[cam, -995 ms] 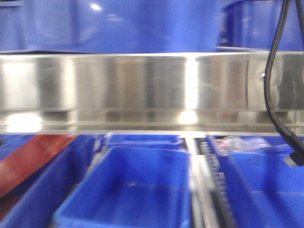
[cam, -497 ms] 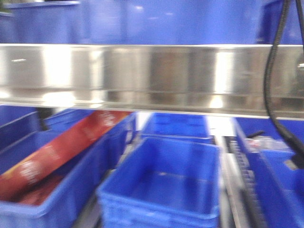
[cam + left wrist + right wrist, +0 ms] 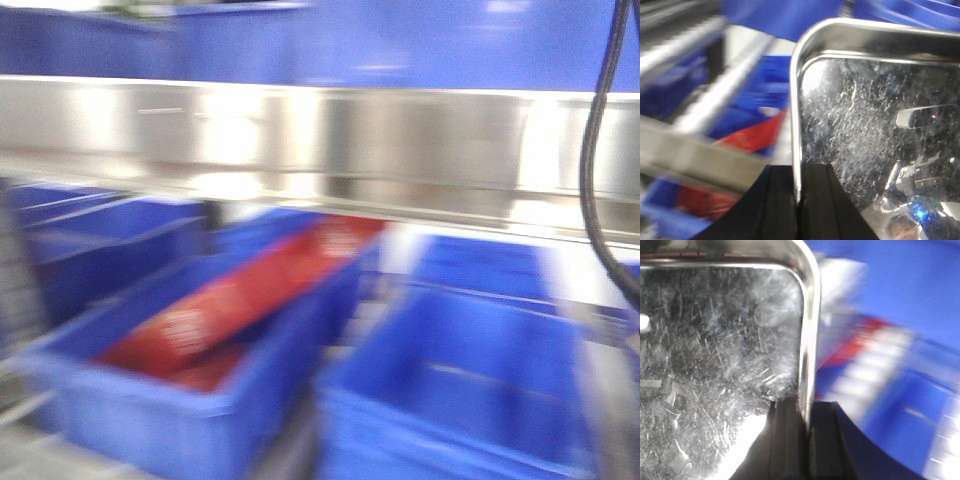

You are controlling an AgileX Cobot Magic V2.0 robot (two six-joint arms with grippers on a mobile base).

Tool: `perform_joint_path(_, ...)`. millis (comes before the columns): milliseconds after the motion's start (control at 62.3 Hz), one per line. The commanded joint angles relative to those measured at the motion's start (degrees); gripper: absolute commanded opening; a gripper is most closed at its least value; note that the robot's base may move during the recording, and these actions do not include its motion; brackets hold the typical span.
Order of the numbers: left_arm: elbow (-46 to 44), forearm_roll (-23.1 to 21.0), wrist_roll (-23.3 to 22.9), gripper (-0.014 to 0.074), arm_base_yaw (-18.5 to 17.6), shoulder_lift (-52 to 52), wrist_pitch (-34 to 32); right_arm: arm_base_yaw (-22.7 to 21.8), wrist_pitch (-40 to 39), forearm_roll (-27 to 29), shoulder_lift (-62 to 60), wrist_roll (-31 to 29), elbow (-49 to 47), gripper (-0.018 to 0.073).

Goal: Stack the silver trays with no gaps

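Silver tray (image 3: pixel 320 140) above blue bins (image 3: pixel 470 400); left gripper (image 3: pixel 798 175), right gripper (image 3: pixel 805 410) pinching rims. Your risk: thin-rim slip, tray tilts.

We look into racking, all of it blurred. A broad steel rail (image 3: pixel 300 140) runs across the upper part of the front view, with bright patches of light along its face. Blue bins (image 3: pixel 400 40) sit above it. Below, a near bin (image 3: pixel 150 420) at the left holds a long red pack (image 3: pixel 240 300) lying slantwise (its pale print is unreadable). Just beside it on the right stands a second bin (image 3: pixel 460 400), open-topped. More bins (image 3: pixel 100 240) stand behind at the left, under the rail.
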Motion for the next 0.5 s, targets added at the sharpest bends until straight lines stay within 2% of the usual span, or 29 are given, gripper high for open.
perform_joint_path(0, -0.95, -2.16, -0.07, -0.0018, -0.64, -0.73, -2.1, 0.44, -5.22, -0.13, -0.3, -0.91, 0.06, -0.0078)
perform_joint_path(481, -0.95, -2.16, -0.07, -0.0018, -0.64, -0.73, -2.1, 0.44, -5.22, -0.13, -0.3, -0.91, 0.06, -0.0078)
